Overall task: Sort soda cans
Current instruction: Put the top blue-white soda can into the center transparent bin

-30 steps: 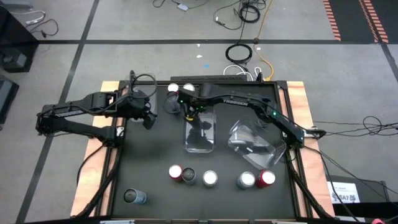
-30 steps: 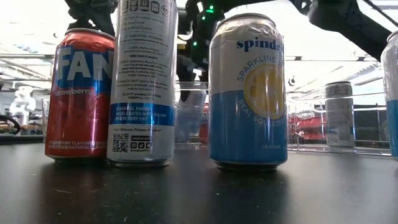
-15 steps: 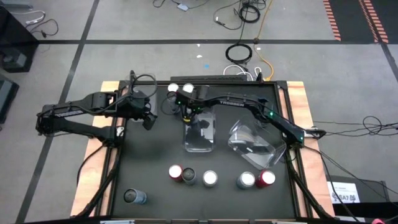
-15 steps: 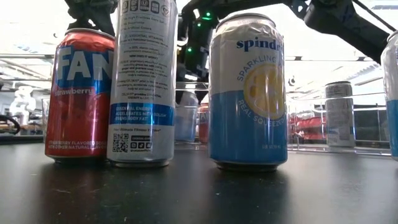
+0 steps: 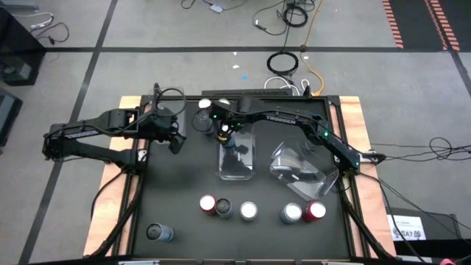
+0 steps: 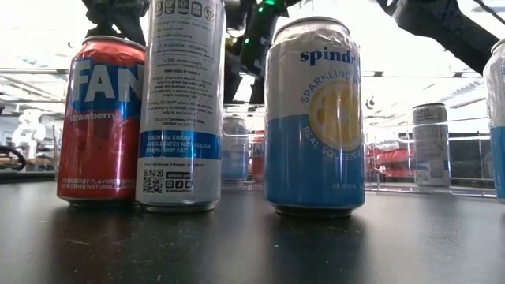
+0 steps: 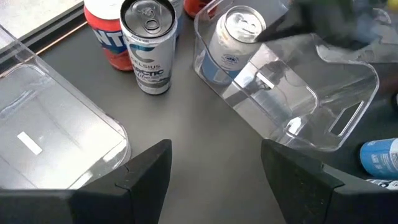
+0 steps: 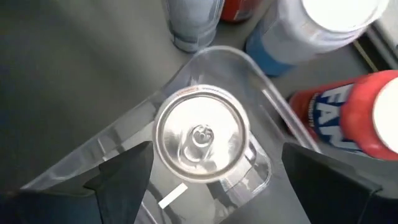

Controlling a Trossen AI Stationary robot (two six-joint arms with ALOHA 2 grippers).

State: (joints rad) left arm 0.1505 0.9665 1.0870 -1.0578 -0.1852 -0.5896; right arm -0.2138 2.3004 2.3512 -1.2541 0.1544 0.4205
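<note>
At the table's (image 5: 184, 184) far left front corner a dark can (image 5: 159, 232) lies alone, its long axis horizontal and a round end facing left. Farther back on the left, the left gripper (image 7: 214, 165) hangs over bare tabletop with its fingers (image 7: 146, 177) spread apart and nothing between them. Just beyond it, a tall silver can (image 7: 147, 43) stands upright beside a red can (image 7: 104, 34). Toward the middle, a clear bin (image 5: 237, 154) lies with its long side running front to back, and a blue-and-silver can (image 8: 202, 138) stands upright at its far end, top ring facing straight up. The right gripper (image 8: 211, 186) hovers directly above that can with its fingers (image 8: 121, 177) wide apart, clear of the can on both sides. Along the front edge a row of upright cans runs on: a red one (image 5: 208, 204) touching a dark one (image 5: 223, 208), then a silver-topped one (image 5: 249, 211), then, after a gap, another silver-topped one (image 5: 292, 213) touching a red one (image 5: 316, 210). To the right of the middle bin a second clear bin (image 5: 302, 168) sits tilted at an angle.
</note>
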